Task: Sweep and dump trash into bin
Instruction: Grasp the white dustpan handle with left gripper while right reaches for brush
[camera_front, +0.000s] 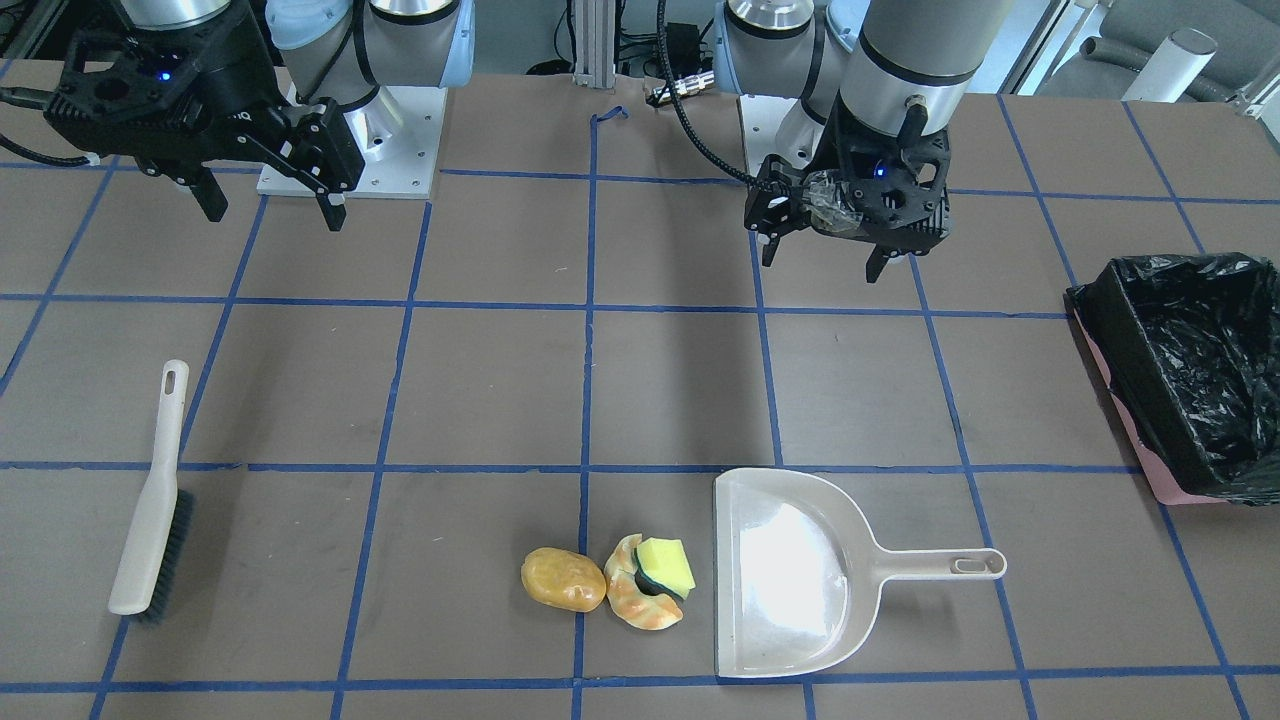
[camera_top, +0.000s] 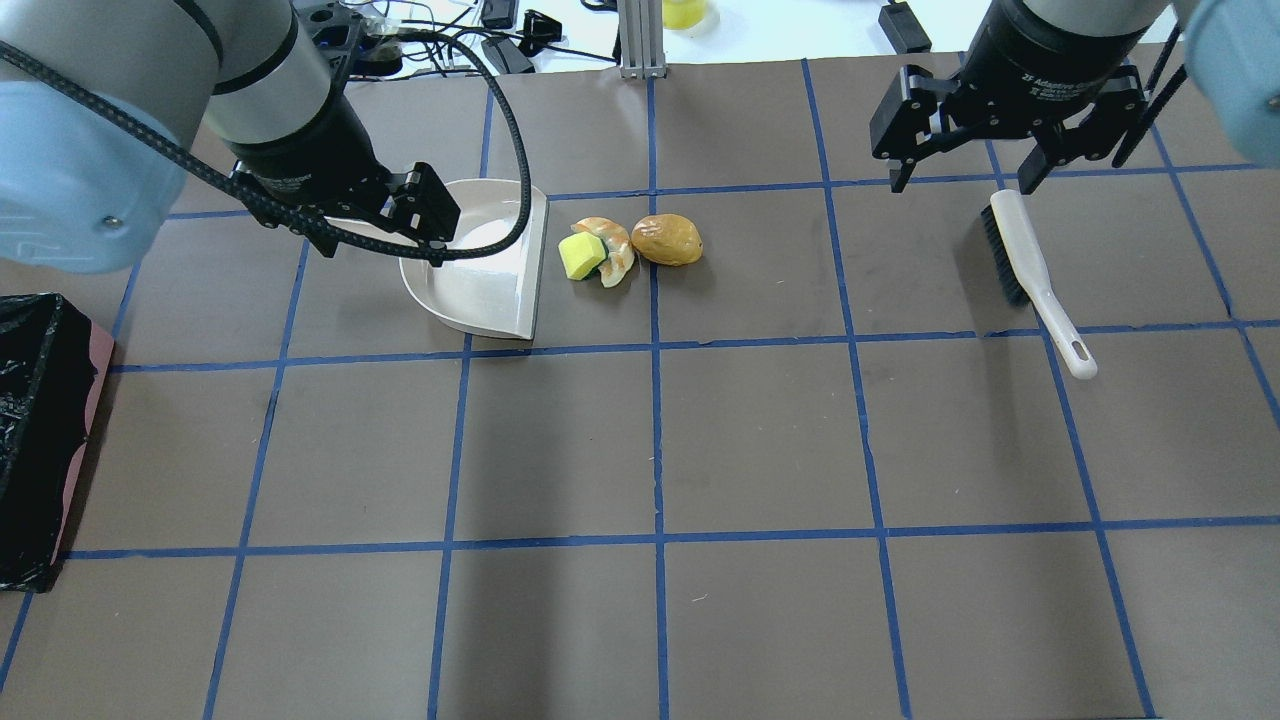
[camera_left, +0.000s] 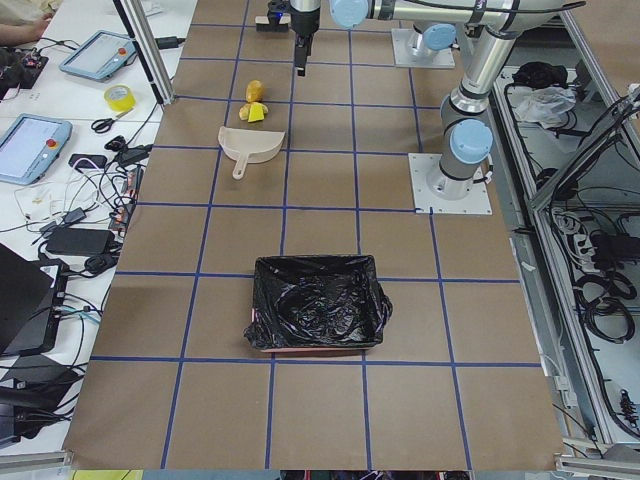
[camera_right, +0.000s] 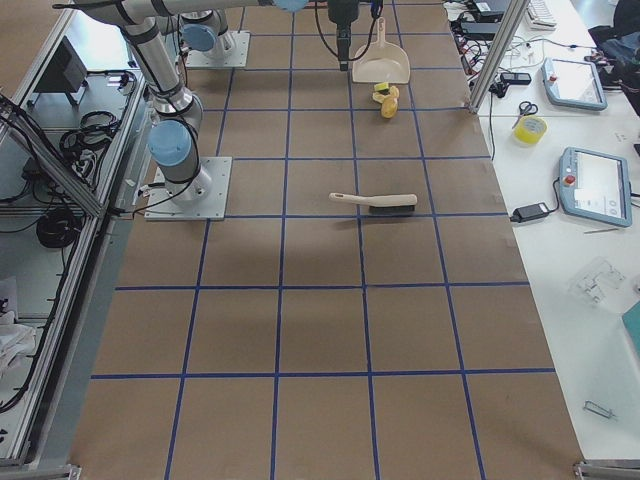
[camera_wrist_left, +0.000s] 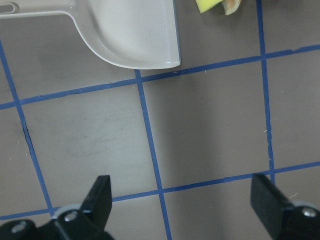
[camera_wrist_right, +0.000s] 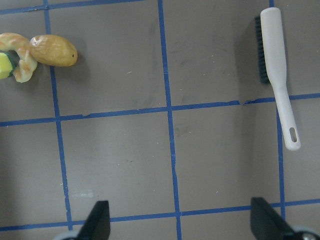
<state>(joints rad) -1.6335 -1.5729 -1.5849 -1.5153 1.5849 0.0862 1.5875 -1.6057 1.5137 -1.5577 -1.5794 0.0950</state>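
Observation:
The trash lies together on the table: a golden-brown potato-like lump (camera_front: 563, 579), a tan croissant (camera_front: 635, 600) and a yellow sponge with green backing (camera_front: 667, 566) resting on the croissant. The beige dustpan (camera_front: 790, 570) lies empty right beside them, its open edge facing them. The pink bin with black bag (camera_front: 1128, 425) stands at the table's left end. My left gripper (camera_top: 385, 240) is open and empty, above bare table on my side of the dustpan. My right gripper (camera_top: 965, 180) is open and empty, above bare table. The left wrist view shows the dustpan (camera_wrist_left: 130, 30); the right wrist view shows the brush (camera_wrist_right: 277, 65) and the lump (camera_wrist_right: 52, 50).
The brown table is marked with a blue tape grid. The brush (camera_front: 150, 500) lies flat on my right side, bristles sideways. The bin (camera_top: 85, 420) sits far left, well away from the dustpan (camera_top: 490, 270). Cables and tablets lie beyond the table's far edge.

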